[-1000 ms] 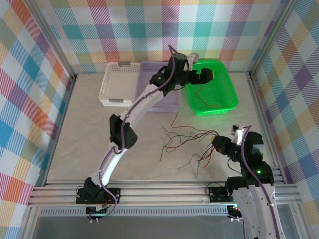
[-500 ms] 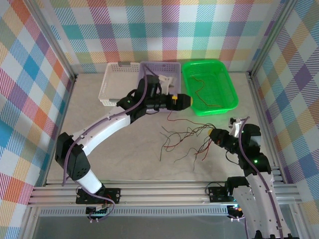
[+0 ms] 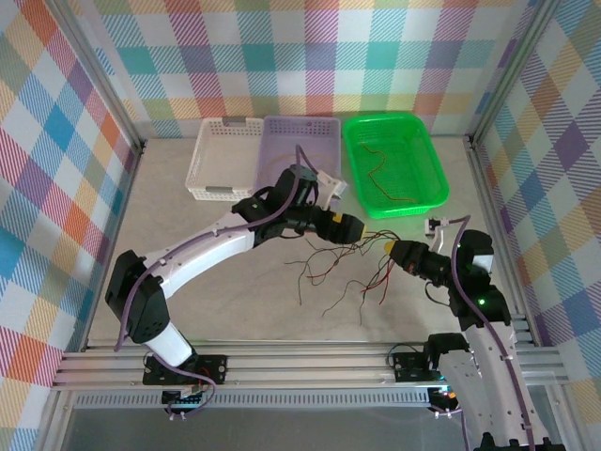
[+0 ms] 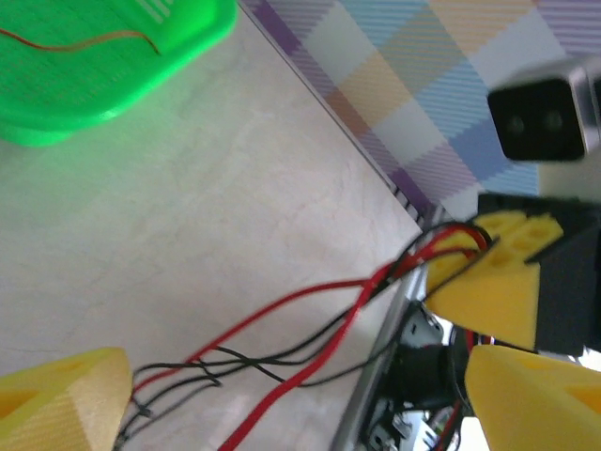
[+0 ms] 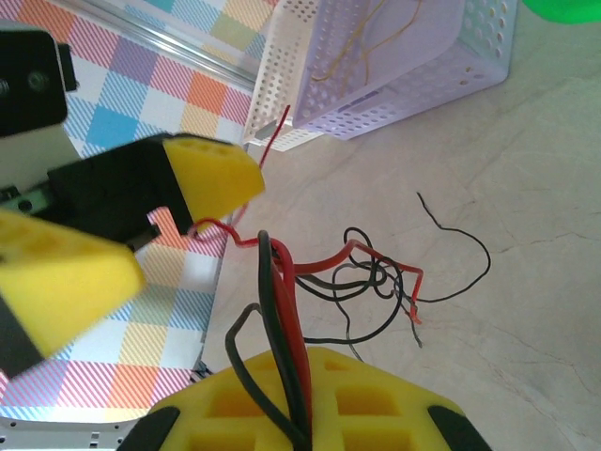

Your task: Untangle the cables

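The cables (image 3: 343, 268) are thin red and black wires lying tangled on the table between both arms. My right gripper (image 3: 392, 248) is shut on one end of the bundle; the right wrist view shows red and black cables (image 5: 376, 272) running out from between the yellow fingers of that gripper (image 5: 310, 413). My left gripper (image 3: 349, 227) hangs open just left of it, over the tangle. In the left wrist view the cables (image 4: 282, 329) pass between the wide-apart fingers of the left gripper (image 4: 299, 376), and the right gripper (image 4: 455, 263) is close ahead.
A green basket (image 3: 427, 202) with a thin wire in it stands at the back right. A purple basket (image 3: 300, 127) holding yellow wires and a white basket (image 3: 202, 169) stand to its left. Loose wire ends trail toward the front of the table.
My left arm has swung from over the green basket down and forward to the tangle, close to the right gripper. The right gripper has shifted slightly left, still holding the cables.
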{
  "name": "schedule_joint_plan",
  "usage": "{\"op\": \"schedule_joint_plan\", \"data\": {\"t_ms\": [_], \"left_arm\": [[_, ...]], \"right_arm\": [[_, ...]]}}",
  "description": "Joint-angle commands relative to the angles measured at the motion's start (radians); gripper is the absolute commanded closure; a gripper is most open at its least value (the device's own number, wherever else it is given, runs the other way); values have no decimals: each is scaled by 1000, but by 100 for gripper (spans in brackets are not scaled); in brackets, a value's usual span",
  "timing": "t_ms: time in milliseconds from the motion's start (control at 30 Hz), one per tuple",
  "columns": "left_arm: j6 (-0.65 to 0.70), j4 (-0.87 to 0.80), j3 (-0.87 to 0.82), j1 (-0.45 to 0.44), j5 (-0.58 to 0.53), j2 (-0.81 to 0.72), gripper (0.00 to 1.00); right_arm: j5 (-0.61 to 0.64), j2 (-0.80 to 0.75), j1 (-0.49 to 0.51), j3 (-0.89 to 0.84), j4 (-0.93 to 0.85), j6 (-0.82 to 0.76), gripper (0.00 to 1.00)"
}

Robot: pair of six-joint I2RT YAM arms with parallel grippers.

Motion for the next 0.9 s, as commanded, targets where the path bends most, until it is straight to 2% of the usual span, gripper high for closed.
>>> {"op": "schedule_joint_plan", "data": {"t_ms": [0,167,300,433,533,600,667,700,867], "left_arm": [[53,-22,-39,-32,33,-62,15],[64,-28,-65,-46,27,-89,30],[73,-42,-60,-48,24,-84,36],[78,-41,-61,-48,28,-79,48],[77,-36,-60,-47,25,-75,63],[77,-36,-59,-47,7,-76,77],[70,-31,-61,-48,-17,-79,95],[65,-27,-63,-47,-35,-82,100],[14,22,-91,-47,-124,-114,100]], "right_arm": [[-30,-8,-3,43,0,-13,100],[-25,-4,-3,53,-1,-12,100],[-25,2,-2,55,5,-9,100],[-25,3,-2,49,13,-5,100],[-24,9,-3,42,17,-5,100],[-24,15,-2,37,21,-8,100],[-26,26,-2,33,21,-13,100],[-26,31,-3,33,22,-18,100],[-13,66,-3,14,23,-47,100]]}}
